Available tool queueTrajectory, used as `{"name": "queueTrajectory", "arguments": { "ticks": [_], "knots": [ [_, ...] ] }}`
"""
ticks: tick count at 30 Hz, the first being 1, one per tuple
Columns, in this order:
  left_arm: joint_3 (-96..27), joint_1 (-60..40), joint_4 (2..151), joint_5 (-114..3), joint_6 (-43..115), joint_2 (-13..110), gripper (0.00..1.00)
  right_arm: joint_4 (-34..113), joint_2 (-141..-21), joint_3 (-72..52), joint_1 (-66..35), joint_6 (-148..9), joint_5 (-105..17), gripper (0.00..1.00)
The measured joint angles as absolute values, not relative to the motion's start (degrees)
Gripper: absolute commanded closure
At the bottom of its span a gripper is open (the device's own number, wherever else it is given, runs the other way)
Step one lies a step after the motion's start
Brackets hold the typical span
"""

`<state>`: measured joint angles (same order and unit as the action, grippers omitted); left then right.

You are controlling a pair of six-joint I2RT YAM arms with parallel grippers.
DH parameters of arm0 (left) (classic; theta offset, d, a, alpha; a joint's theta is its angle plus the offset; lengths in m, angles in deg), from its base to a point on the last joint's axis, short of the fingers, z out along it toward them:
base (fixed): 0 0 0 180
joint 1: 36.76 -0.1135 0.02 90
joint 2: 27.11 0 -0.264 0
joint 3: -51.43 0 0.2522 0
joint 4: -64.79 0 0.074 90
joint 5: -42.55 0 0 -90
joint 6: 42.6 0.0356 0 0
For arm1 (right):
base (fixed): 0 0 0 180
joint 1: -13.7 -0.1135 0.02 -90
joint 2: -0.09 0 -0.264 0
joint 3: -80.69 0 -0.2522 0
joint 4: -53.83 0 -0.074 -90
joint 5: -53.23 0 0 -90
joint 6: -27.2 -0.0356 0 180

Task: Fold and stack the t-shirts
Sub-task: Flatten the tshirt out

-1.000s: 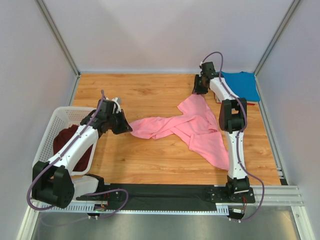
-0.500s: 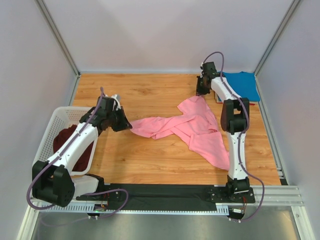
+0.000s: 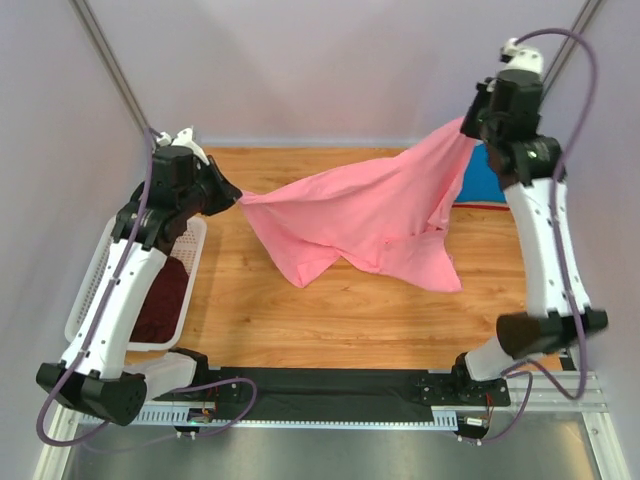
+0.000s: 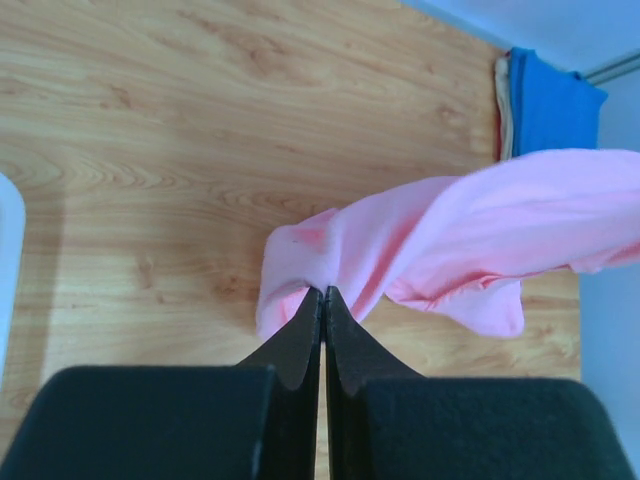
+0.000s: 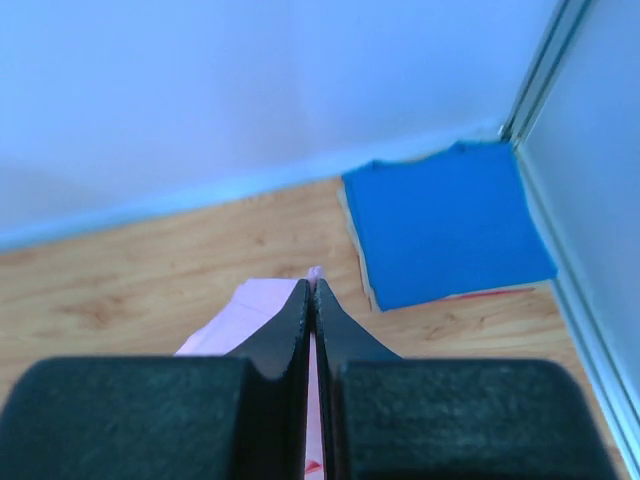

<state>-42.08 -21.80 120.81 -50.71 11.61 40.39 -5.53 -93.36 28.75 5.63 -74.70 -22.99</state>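
Note:
The pink t-shirt hangs stretched in the air between both grippers, its lower part drooping toward the wooden table. My left gripper is shut on its left corner; in the left wrist view the pink t-shirt bunches at the left gripper. My right gripper is shut on its right corner, raised high; in the right wrist view the right gripper pinches the pink t-shirt. The folded blue t-shirt lies flat at the table's far right corner. The dark maroon t-shirt lies in the basket.
The white lattice basket stands at the table's left edge under my left arm. Grey walls and metal posts enclose the table. A black rail runs along the near edge.
Both grippers have risen and moved apart, lifting the pink t-shirt off the table and stretching it between them. The right arm now stands much higher.

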Motion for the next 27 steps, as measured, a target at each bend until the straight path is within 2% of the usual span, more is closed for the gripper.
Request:
{"name": "queueTrajectory", "arguments": {
  "ticks": [7,13,22,27],
  "knots": [
    [-49.55,-21.9,126.14,-49.23,10.03,35.54,1.0,-4.44,-67.46,26.48,5.63,-74.7,-17.17,1.0],
    [-53.2,-21.9,128.54,-50.67,8.35,26.99,1.0,-4.44,-52.82,26.37,5.63,-74.33,-14.55,1.0],
    [-63.24,-21.9,132.87,-56.68,6.29,20.54,1.0,-12.22,-47.11,38.3,5.63,-75.14,-16.39,1.0],
    [-68.28,-21.9,137.0,-58.19,6.29,20.59,1.0,-13.47,-43.59,39.66,5.63,-75.6,-18.64,1.0]
  ]
}}
